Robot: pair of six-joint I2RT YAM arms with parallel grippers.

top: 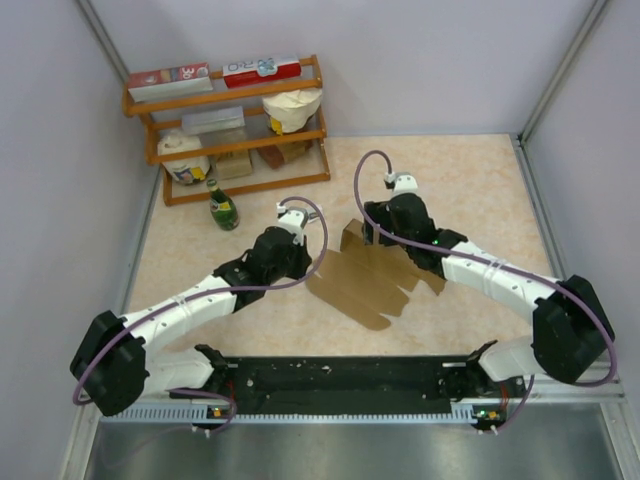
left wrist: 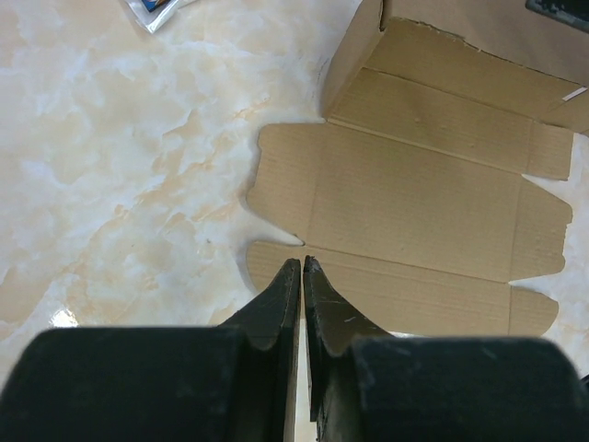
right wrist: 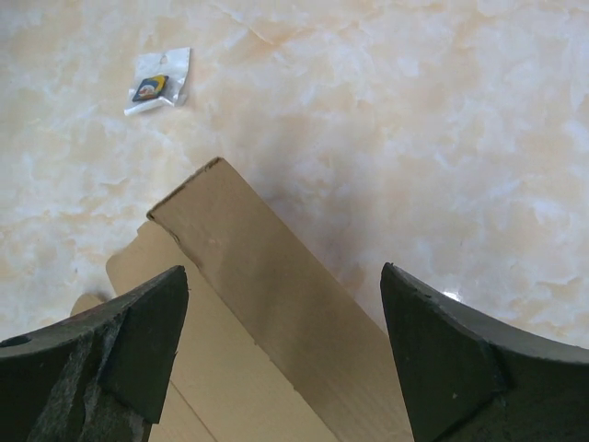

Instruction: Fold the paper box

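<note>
- I see the paper box (top: 368, 287) lying mid-worktop (top: 470, 180), brown and mostly unfolded flat, with its scalloped flaps spread out.
- One panel at the box's far end stands up from the rest; the other panels lie flat on the marbled surface.
- My left gripper (left wrist: 302, 267) sits at the box's left edge with its jaws closed, tips together and empty, right at the notch between two flaps. I cannot tell whether they touch the cardboard.
- My right gripper (right wrist: 285, 276) hangs over the box's far end, jaws spread wide with the raised panel between them, and grips nothing.
- A small plastic packet (right wrist: 158, 83) lies on the worktop just beyond the box's far end.
- A green bottle (top: 223, 208) stands beyond the box's left side, in front of a wooden rack (top: 225, 95) of goods.
</note>
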